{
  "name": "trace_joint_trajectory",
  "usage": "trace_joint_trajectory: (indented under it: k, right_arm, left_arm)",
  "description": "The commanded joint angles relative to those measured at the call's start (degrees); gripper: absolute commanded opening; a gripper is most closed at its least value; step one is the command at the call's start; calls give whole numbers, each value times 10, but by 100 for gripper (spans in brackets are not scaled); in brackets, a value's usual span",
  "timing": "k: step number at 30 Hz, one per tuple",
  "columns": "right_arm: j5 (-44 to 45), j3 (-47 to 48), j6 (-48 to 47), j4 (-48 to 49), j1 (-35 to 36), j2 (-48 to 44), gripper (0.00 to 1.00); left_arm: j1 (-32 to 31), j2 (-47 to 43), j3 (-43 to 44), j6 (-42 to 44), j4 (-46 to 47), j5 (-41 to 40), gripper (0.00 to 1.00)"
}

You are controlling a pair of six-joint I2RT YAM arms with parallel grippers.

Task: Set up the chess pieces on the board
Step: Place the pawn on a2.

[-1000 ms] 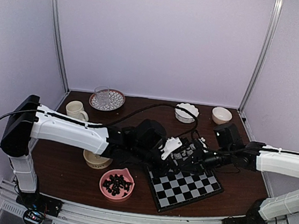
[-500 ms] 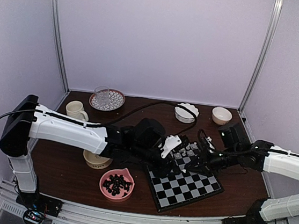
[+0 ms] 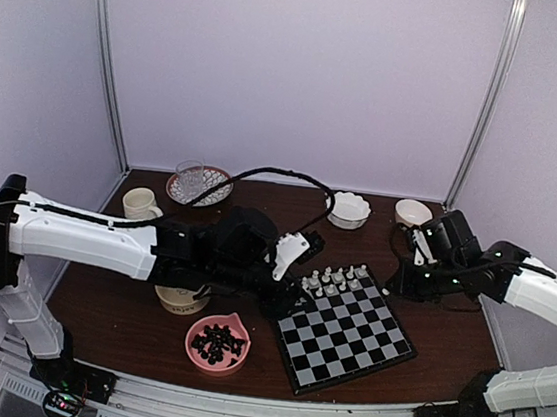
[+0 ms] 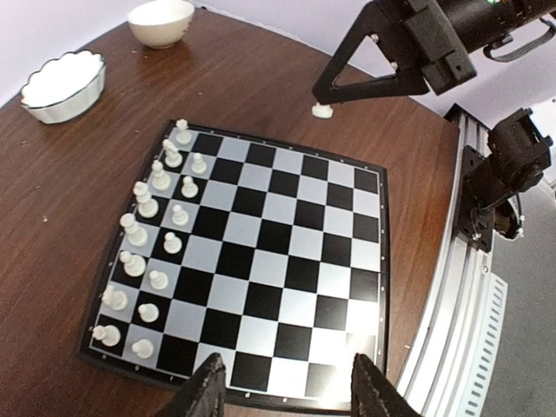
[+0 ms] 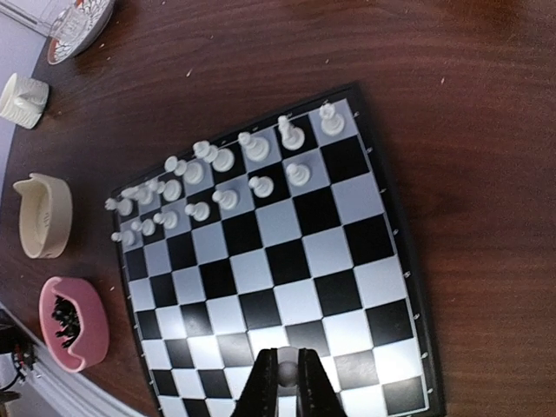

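White chess pieces [image 3: 336, 279] are lining the board's [image 3: 348, 345] back edge. The right gripper [image 5: 285, 363] is pinching one more piece [image 5: 284, 373] ready for placing, and the left gripper [image 4: 287, 378] is hanging parted and empty.

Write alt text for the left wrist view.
A chessboard on a dark wooden table, with two rows of white chess pieces along its left edge. Just past its top edge the right jaws pinch one more white piece; the left jaws stand open at the bottom.
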Motion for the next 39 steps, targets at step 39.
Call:
trace_joint_trajectory:
  k: [39]
  right_arm:
    - [108, 40, -141, 255, -50, 323, 0]
  left_arm:
    - [127, -303, -181, -133, -144, -166, 73]
